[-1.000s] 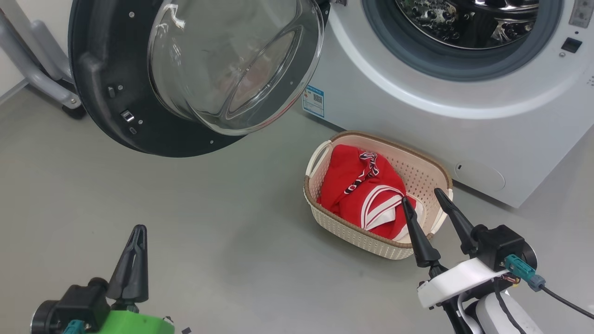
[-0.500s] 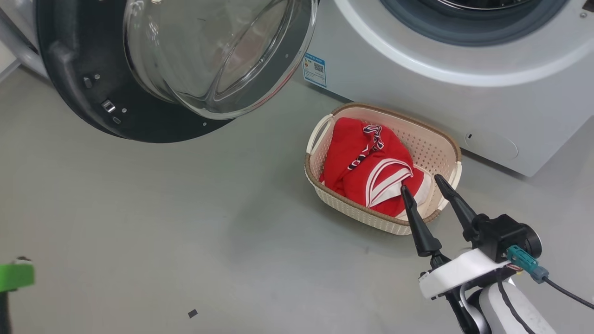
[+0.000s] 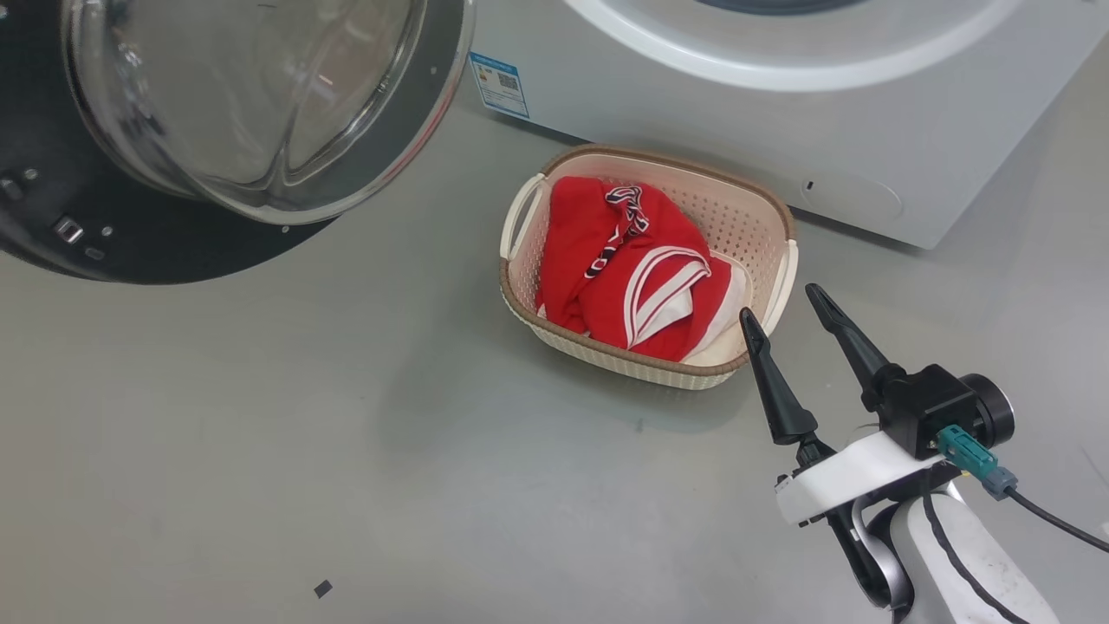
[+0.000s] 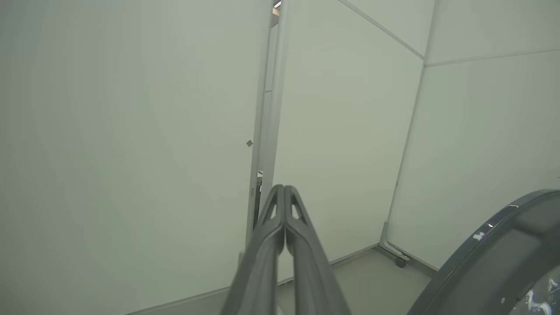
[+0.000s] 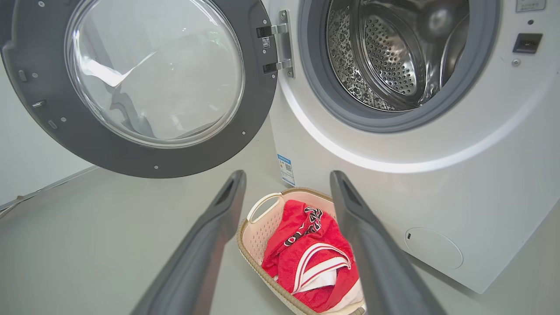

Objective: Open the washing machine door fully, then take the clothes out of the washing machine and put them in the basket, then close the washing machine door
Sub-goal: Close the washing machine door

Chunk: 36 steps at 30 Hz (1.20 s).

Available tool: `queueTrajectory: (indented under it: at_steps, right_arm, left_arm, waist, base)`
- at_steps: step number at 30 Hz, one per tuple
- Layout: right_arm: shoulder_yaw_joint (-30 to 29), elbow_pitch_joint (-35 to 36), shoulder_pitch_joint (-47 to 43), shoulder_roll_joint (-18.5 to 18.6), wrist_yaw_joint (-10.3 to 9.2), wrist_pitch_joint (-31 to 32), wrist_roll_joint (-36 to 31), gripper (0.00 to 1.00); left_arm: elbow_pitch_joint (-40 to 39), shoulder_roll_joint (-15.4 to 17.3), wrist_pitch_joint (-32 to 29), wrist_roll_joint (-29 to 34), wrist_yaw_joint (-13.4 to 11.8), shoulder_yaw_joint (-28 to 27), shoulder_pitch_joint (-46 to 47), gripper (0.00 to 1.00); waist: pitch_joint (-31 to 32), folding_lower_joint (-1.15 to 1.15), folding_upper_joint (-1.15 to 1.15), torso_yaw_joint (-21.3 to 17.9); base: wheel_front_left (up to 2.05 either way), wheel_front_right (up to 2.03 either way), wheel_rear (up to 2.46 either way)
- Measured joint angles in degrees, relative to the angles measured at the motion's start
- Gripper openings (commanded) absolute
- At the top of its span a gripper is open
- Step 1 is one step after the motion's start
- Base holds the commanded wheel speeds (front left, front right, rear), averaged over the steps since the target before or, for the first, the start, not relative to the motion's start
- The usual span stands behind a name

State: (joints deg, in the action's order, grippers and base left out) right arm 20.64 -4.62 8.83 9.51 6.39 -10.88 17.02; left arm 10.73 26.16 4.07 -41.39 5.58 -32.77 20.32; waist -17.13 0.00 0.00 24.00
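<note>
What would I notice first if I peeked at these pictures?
The bright red jersey clothes, heaped in the small cream perforated basket before the big white washing machine. Next, the large round black door with its bulging glass window, swung open left of the shiny steel drum.

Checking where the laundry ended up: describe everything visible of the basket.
The small cream perforated plastic basket, a rounded rectangle with a brown woven-look rim and two side handles, stands upright on the grey floor close before the white washing machine. Crumpled red jersey clothes with white striped trim lie inside it.
</note>
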Motion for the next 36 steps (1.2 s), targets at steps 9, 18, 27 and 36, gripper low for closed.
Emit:
queueTrajectory:
  at_steps: [9, 18, 27, 36]
  right_arm:
    - [0.4, 0.3, 0.7, -0.1, 0.0, 0.1, 0.0, 1.0]
    - [0.9, 0.1, 1.1, -0.1, 0.01, 0.1, -0.6, 1.0]
    - [0.5, 0.3, 1.2, -0.4, 0.0, 0.0, -0.4, 1.0]
    - [0.5, 0.3, 1.2, -0.5, 0.0, -0.1, -0.4, 1.0]
  left_arm:
    - [14.6, 3.0, -10.8, -12.5, -5.4, -9.8, 8.1, 0.0]
    - [22.5, 8.1, -14.2, -13.1, -10.4, -11.7, 13.4, 0.0]
    - [29.2, 7.6, -18.3, -17.5, -11.7, -13.6, 20.1, 0.0]
    - [34.8, 6.7, -24.0, -21.1, -12.4, -14.6, 24.1, 0.0]
  waist:
    - [-1.8, 0.0, 0.0, -5.5]
    - [-2.8, 0.0, 0.0, -10.2]
    - [-3.2, 0.0, 0.0, -12.3]
    - [-3.2, 0.0, 0.0, -12.7]
  base:
    - [0.0, 0.0, 0.0]
    - [0.0, 0.0, 0.0]
    - [0.0, 0.0, 0.0]
    - [0.0, 0.0, 0.0]
